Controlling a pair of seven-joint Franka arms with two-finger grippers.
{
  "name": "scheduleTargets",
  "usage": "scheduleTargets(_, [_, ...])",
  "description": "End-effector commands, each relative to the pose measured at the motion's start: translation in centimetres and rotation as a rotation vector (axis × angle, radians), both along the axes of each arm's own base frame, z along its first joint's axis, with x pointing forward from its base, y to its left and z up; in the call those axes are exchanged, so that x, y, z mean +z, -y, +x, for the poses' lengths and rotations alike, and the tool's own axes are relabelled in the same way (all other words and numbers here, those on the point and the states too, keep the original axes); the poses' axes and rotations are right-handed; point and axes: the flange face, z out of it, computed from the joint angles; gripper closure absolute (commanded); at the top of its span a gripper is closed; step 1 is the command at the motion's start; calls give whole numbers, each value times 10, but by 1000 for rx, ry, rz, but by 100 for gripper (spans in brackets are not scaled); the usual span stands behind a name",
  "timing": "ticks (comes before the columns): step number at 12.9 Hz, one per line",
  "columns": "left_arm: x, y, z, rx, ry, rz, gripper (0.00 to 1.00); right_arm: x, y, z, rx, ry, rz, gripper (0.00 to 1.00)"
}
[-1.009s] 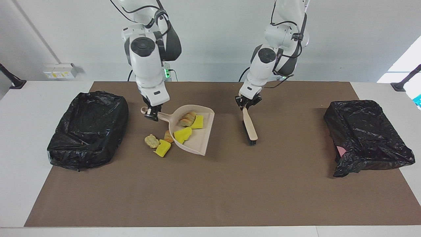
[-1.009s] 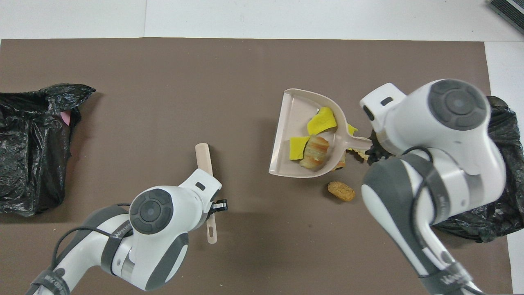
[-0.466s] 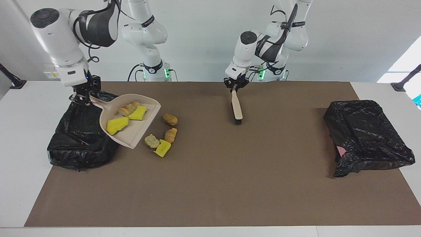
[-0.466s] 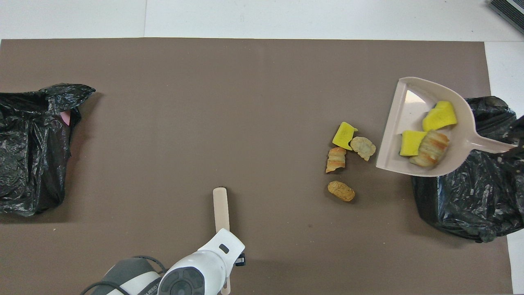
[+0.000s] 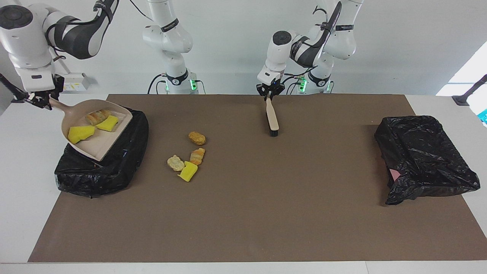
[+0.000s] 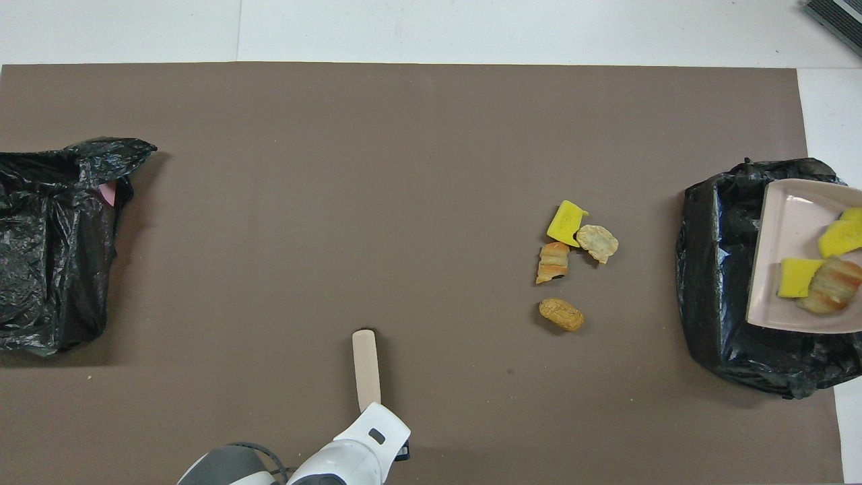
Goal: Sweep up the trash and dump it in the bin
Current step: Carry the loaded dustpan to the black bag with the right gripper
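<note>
Pointing mouth-first over the bin [image 5: 114, 171], dustpan [image 5: 97, 142], handle in right gripper [image 5: 38, 101].

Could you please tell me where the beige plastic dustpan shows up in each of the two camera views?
Facing view: the beige plastic dustpan is at the picture's left, over the black bag-lined bin.
Overhead view: the dustpan is cut off by the right edge.
Shared landmark: that same bin, at the right arm's end.
</note>
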Motion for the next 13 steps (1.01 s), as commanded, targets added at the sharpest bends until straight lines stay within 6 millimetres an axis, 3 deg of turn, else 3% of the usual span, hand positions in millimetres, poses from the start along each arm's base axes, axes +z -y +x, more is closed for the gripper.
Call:
scheduleTargets(1, [3,-4,-8,12,3,-11,85,-13,7,0,81,-50,-103,100])
scheduleTargets(2, [2,-6,-4,20,-1,-8,30,-22,19,-9,68,-66,-101,100])
scheduleTargets(3, [1,-7,0,32,-6,-4,0,-24,17,-12,64,-82,-97,100])
scheduleTargets(6, [10,-22,39,98,-1,-14,0,-22,19,-15,64,-128,-144,100])
scheduleTargets(8, [30,-32,80,74,-10,-19,0,-21,-5,0,142,-142,-210,100])
scheduleTargets(13, [96,-99,185,23,19,-60,0,-18,-31,11,276,-218,-350,100])
